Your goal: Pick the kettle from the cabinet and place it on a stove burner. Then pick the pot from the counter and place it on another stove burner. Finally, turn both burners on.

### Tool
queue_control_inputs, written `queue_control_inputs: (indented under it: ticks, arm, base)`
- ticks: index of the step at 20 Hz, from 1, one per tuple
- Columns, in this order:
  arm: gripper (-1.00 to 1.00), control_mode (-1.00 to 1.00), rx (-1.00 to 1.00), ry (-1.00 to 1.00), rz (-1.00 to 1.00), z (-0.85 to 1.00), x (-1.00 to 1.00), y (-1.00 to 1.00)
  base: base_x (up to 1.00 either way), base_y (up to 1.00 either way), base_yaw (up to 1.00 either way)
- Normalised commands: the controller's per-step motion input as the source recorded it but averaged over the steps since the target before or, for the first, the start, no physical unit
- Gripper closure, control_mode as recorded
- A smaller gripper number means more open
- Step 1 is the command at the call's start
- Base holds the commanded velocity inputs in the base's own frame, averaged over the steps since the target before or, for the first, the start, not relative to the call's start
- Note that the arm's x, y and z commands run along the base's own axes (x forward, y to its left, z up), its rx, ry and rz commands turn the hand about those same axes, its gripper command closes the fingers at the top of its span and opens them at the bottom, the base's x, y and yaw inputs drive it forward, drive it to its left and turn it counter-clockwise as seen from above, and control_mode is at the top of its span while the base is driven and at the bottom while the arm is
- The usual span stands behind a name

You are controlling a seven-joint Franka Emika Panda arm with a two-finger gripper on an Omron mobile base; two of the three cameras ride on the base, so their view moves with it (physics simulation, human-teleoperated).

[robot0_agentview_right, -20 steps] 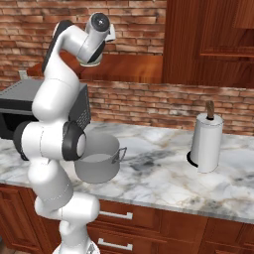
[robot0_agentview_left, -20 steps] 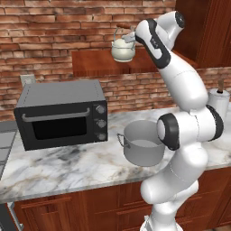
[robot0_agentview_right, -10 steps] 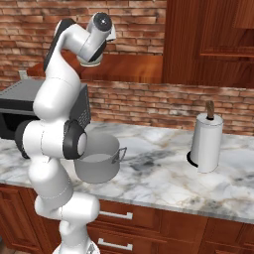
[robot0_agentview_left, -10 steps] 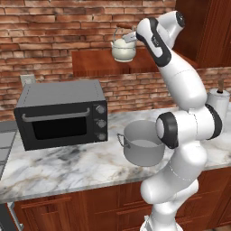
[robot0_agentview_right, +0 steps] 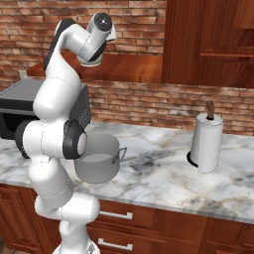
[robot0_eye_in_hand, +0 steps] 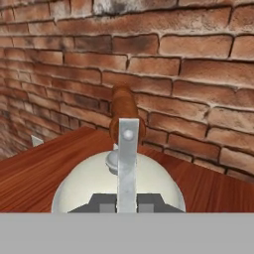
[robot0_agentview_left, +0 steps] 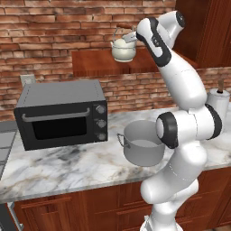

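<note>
The gripper point(robot0_agentview_left: 131, 38) is clamped on the wire handle of the cream kettle point(robot0_agentview_left: 123, 49), which stands just below it on the cabinet point(robot0_agentview_left: 103, 62) ledge. Far below the gripper, the grey pot point(robot0_agentview_left: 142, 143) sits on the marble worktop point(robot0_agentview_left: 67, 167)

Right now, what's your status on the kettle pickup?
Gripper shut on the kettle by its handle. Kettle still on the cabinet ledge, not yet lifted off it. Pot on the counter below, beside the microwave; path down looks clear.
</note>
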Motion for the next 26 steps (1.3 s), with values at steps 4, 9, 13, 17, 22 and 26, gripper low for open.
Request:
queue_control_inputs:
  ticks: [4,9,13,17,22,26]
  arm:
    - [1.0,-1.0,0.0,-0.01,0.0,0.07,-0.06,0.0]
    - [1.0,-1.0,0.0,-0.03,0.0,0.16,-0.16,0.0]
    - [1.0,-1.0,0.0,-0.02,0.0,0.09,-0.26,0.0]
    - [1.0,-1.0,0.0,-0.01,0.0,0.06,-0.31,-0.02]
    - [1.0,-1.0,0.0,-0.01,0.0,0.07,-0.44,-0.05]
    - [1.0,-1.0,0.0,-0.04,0.0,0.12,-0.48,0.0]
  base:
    - [0.0,0.0,0.0]
    - [0.0,0.0,0.0]
    - [0.0,0.0,0.0]
    - [0.0,0.0,0.0]
    - [0.0,0.0,0.0]
    - [0.0,0.0,0.0]
